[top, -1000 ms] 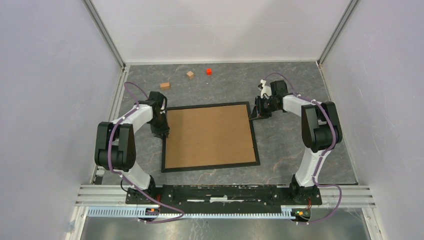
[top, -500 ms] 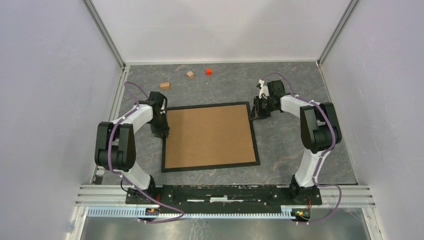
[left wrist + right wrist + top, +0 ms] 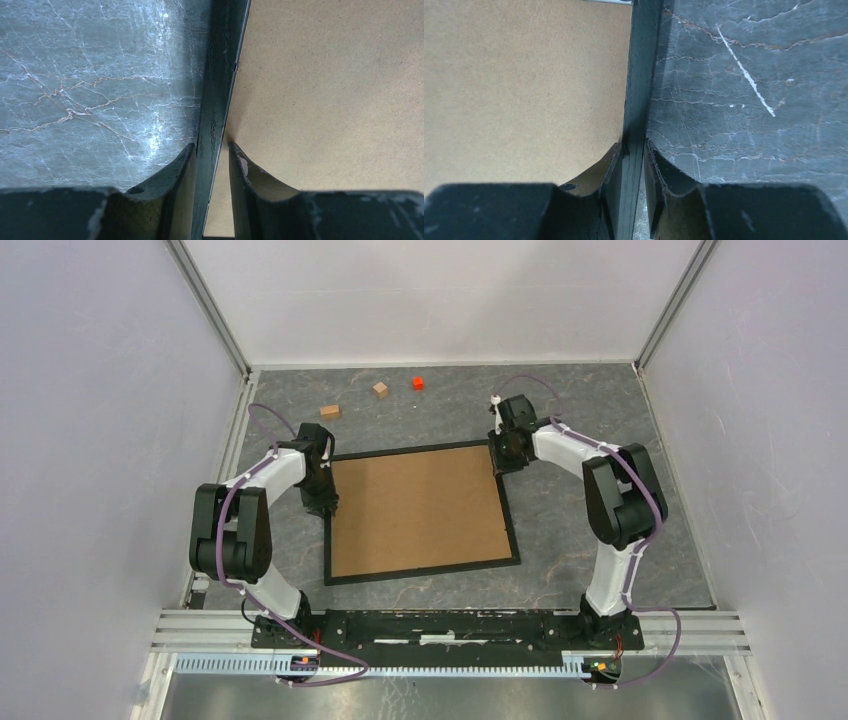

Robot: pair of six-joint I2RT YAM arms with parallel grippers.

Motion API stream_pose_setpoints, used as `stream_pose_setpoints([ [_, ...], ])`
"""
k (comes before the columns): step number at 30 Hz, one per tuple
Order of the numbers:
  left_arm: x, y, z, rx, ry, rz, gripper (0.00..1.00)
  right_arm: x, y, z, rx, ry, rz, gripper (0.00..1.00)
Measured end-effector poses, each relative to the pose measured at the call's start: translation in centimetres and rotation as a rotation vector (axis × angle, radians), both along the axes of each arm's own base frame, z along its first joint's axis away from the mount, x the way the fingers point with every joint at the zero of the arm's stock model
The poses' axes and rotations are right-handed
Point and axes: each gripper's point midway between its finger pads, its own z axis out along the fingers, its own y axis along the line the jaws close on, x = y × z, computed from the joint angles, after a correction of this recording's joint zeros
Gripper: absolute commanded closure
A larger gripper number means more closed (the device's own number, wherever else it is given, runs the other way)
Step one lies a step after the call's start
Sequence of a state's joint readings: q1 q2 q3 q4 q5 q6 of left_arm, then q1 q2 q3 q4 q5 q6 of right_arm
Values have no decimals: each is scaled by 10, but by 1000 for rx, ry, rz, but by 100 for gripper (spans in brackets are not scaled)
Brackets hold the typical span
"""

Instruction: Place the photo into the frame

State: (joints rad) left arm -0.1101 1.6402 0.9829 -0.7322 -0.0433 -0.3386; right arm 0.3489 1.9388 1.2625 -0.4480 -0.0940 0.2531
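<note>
The black frame [image 3: 420,572] lies flat on the grey marble-pattern table, back side up, with a brown backing board [image 3: 420,510] filling it. No photo shows in any view. My left gripper [image 3: 327,505] straddles the frame's left rail [image 3: 217,75], and its jaws [image 3: 211,147] are closed on the rail, one finger on the table side and one on the board. My right gripper [image 3: 500,458] sits on the right rail [image 3: 641,65] near the far right corner, and its jaws [image 3: 634,145] are closed narrowly around that rail.
Two small wooden blocks [image 3: 330,411] [image 3: 380,389] and a red cube [image 3: 417,382] lie on the table beyond the frame. White walls enclose the table on the left, right and back.
My right gripper has turned but hardly moved at the frame's right rail near its far corner. The frame has turned slightly. My left arm has not moved.
</note>
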Motion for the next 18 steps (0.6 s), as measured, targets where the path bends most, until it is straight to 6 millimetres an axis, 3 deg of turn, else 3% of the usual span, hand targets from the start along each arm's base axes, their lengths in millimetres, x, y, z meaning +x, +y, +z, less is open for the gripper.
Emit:
stream_pose_setpoints([
  [5,0,0,0,2,1,-1,64,-1,4,0,-159,-67,8,71],
  [11,0,0,0,7,0,-4,64,-1,7,4,-284,-142,42,54],
  [14,0,0,0,7,1,-4,63,6,18,11,-202,-182,70,50],
  [18,0,-1,0,5,1,-5,62,3,18,16,-38,-184,90,46],
])
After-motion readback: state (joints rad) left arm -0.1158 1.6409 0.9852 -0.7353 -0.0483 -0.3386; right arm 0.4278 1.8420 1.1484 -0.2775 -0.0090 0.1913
